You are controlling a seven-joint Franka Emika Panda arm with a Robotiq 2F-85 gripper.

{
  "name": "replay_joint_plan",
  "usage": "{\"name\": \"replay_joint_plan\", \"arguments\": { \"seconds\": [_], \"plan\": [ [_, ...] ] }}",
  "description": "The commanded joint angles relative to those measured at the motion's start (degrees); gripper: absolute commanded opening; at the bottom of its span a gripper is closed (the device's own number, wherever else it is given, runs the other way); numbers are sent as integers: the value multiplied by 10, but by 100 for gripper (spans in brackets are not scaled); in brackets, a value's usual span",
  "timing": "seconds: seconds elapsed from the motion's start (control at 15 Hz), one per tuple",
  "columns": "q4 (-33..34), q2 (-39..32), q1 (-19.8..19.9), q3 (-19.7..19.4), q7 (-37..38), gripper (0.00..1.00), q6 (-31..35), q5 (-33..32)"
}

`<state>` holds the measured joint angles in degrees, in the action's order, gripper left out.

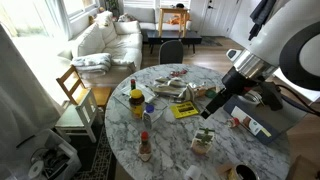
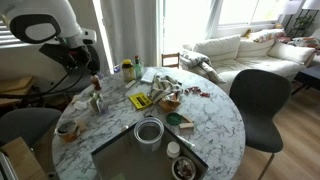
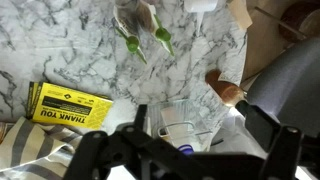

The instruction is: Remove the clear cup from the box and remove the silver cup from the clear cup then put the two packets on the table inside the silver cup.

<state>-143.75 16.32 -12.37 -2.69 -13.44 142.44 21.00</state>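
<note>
The clear cup (image 2: pixel 149 132) stands at the far edge of the blue-grey box (image 2: pixel 120 160), with the silver cup (image 2: pixel 149 131) nested inside it. In an exterior view the box (image 1: pixel 268 122) lies beside my arm, and the cups are partly hidden there. A yellow packet (image 1: pixel 185 110) lies flat on the marble table and also shows in the wrist view (image 3: pixel 65 103) and in an exterior view (image 2: pixel 140 100). My gripper (image 1: pixel 213 103) hangs open and empty above the table, near the red-capped bottle. In the wrist view the jaws (image 3: pixel 200 135) frame a see-through container (image 3: pixel 178 120); I cannot tell what it is.
Two small bags with green clips lie near the gripper; they show in the wrist view. A yellow bottle (image 1: pixel 137 103), a small red-capped bottle (image 1: pixel 145 147) and a pile of wrappers (image 1: pixel 170 88) crowd the table. A dark chair (image 2: pixel 262 100) stands at its edge.
</note>
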Motion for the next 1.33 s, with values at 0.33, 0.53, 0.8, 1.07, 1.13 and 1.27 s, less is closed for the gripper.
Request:
{"name": "replay_joint_plan", "arguments": {
  "seconds": [0.33, 0.53, 0.8, 1.07, 1.13, 1.27],
  "plan": [
    [38, -26, 9, 7, -28, 100, -24, -14],
    [153, -113, -1, 19, -81, 100, -56, -43],
    [292, -202, 9, 71, -61, 100, -102, -150],
    [304, -210, 17, 94, -76, 100, -88, -118],
    [316, -221, 18, 95, -78, 100, -91, -119],
    [324, -229, 20, 95, -80, 100, -92, -120]
  ]
}}
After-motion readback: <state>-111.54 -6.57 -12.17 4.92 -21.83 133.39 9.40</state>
